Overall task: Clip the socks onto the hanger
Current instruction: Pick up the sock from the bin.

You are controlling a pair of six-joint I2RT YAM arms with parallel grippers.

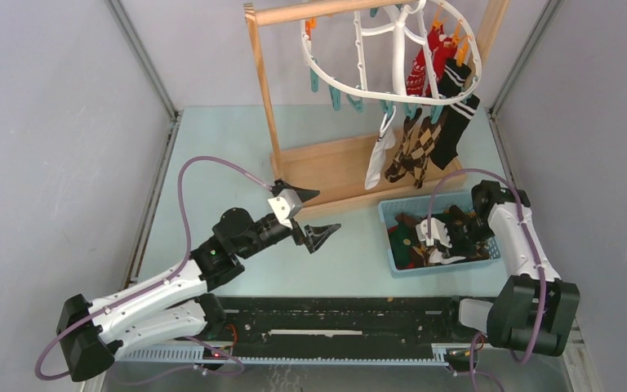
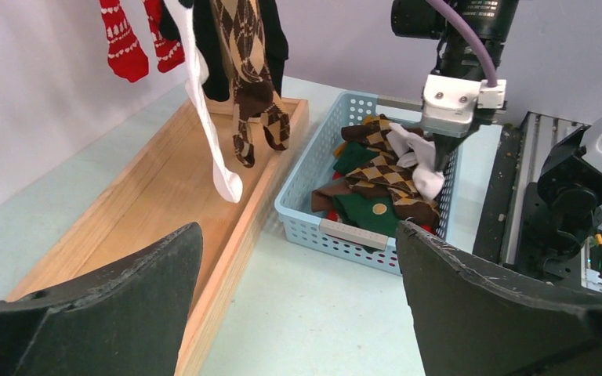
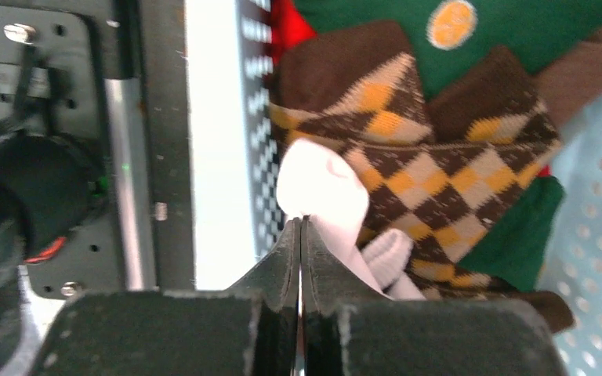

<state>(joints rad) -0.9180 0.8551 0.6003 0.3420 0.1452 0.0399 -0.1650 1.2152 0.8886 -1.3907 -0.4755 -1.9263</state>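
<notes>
**A:** Where's the right hand (image 3: 302,235)?

**B:** Down in the blue basket (image 2: 307,196), on the right side of the tabletop (image 1: 212,163). Its two fingers are pressed tight together. The tips sit on a crumpled white sock (image 3: 320,188) by the basket's near wall, and a fold of it looks pinched between them.

**A:** How does that sock lie?

**B:** It's bunched up. From the wrist camera it runs from the fingertips back to the right, under one finger. It lies on top of a brown and tan diamond-pattern sock (image 3: 431,157) that stretches crosswise, and there's a green sock (image 3: 533,31) beyond that.

**A:** And the left hand (image 1: 310,215)?

**B:** It's spread wide and holds nothing. It hovers over the tabletop just in front of the wooden rack (image 1: 335,167), pointing towards the basket.

**A:** The hanger?

**B:** The white oval hanger (image 1: 359,86) hangs from the rack's top bar, well above and behind the basket, with its long side running left to right. A hanging white sock (image 1: 378,159), a diamond-pattern pair (image 1: 412,151), two black striped socks (image 1: 455,122) and red socks (image 1: 423,69) are clipped on its right half. They all hang lengthwise with toes down.

**A:** Is anything in the way?

**B:** Those dangling socks hang over the rack's base, between the basket and the hanger's rim.
</notes>
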